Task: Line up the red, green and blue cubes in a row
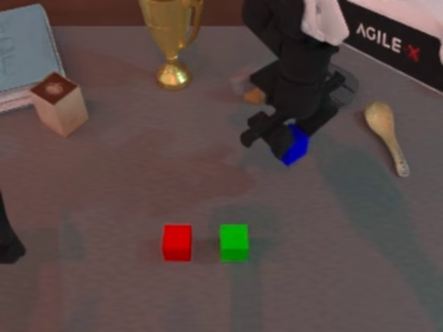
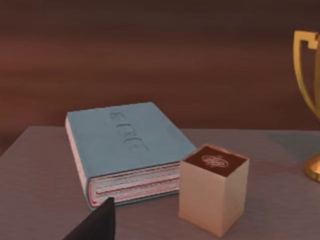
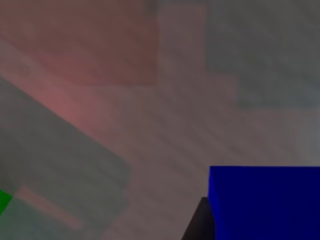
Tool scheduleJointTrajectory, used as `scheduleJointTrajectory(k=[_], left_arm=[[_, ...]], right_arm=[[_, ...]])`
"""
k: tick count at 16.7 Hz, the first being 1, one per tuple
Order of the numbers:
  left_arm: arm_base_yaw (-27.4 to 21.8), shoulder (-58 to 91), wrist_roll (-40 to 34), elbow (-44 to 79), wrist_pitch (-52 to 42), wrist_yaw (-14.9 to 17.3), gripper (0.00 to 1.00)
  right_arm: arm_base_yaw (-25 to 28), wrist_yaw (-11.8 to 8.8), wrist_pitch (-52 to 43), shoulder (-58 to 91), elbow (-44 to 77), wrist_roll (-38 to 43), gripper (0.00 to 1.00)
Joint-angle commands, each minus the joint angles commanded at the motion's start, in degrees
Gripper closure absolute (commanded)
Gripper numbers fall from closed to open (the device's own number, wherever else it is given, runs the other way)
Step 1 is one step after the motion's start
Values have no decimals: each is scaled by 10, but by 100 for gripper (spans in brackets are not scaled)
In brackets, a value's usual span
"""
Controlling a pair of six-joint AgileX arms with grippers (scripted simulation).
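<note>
Near the front edge, red cube (image 1: 177,242) and green cube (image 1: 234,241) sit aligned; right gripper (image 1: 279,140) seemingly clamps the blue cube (image 1: 296,147), unplaced.

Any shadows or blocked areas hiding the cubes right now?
Top view: right gripper overlaps the blue cube; red cube and green cube unobstructed, arm shadows across the table. Right wrist view: blue cube fills a corner, cropped. Left wrist view: no cubes.

3 cubes (image 1: 234,241), 1 trophy (image 1: 171,38), 1 spoon (image 1: 385,131)
</note>
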Motion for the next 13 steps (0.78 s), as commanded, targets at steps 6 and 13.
scheduleJointTrajectory(k=[6, 13], left_arm=[[0, 0, 0, 0, 0, 0, 0], [0, 0, 0, 0, 0, 0, 0]], right_arm=[[8, 0, 22, -48, -63, 64, 100], [46, 0, 80, -209, -302, 342, 100]])
